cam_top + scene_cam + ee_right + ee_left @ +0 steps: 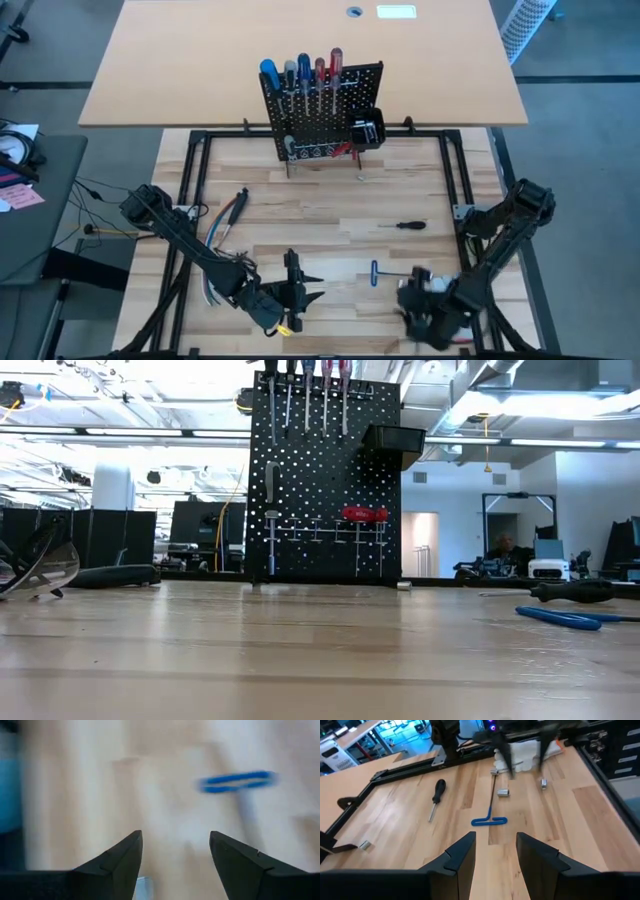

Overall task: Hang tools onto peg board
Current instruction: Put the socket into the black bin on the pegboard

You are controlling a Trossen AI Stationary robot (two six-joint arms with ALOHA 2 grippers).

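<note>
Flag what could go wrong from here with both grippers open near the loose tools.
The blue T-key lies flat between the left gripper and the right gripper: both reaching for it could collide. Flat on the table, it may slide instead of lifting. The peg board top row looks partly full, so hanging could knock a screwdriver.

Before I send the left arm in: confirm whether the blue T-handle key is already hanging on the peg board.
No. The blue T-handle key lies flat on the table, well in front of the peg board.
</note>
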